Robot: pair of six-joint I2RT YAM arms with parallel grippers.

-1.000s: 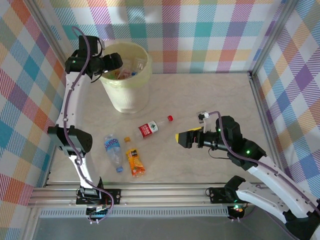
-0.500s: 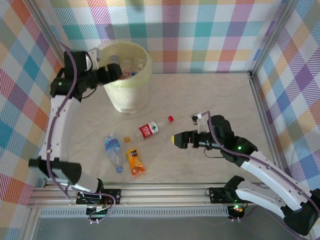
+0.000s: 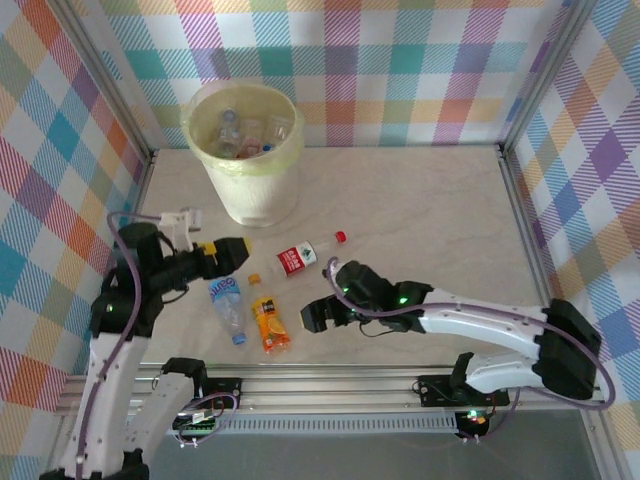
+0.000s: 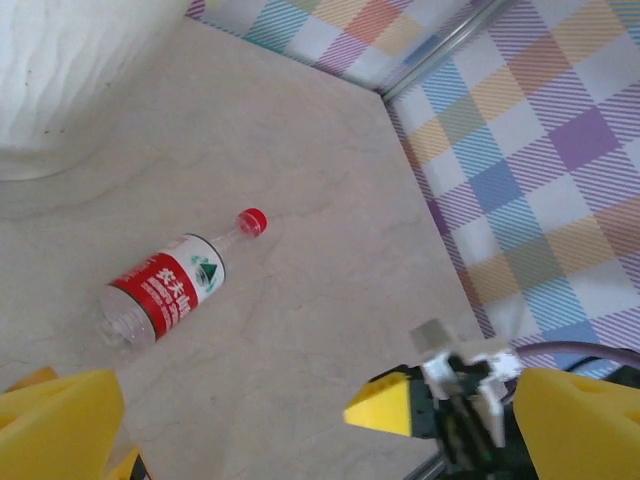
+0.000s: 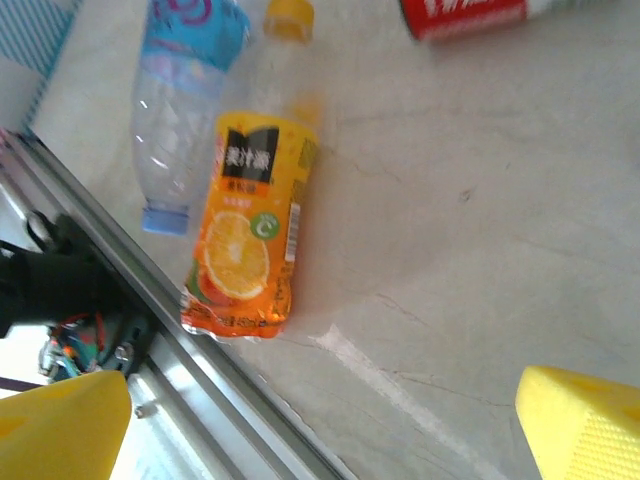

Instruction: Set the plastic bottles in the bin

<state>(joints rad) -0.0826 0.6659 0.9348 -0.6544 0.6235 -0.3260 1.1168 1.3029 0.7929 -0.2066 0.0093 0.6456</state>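
Red-labelled bottle (image 4: 165, 288) bears white characters; orange-labelled bottle (image 5: 245, 240) pictures an orange slice.

Overall light: bright, even and diffuse, with no hard highlights on the tabletop (image 3: 420, 200).
Shadows: faint and soft-edged, lying close around the foot of the bin (image 3: 250, 195).
Overhead view: sharp from the bin down to the near edge.
Left wrist view: the bin wall is washed out almost to white. The left fingers (image 4: 60, 420) are out of focus with smeared edges.
Right wrist view: the right fingers (image 5: 580, 420) are fairly sharp. The orange-label bottle (image 5: 245, 240) is crisp, and the bottles lying nearer the bin are slightly softer.
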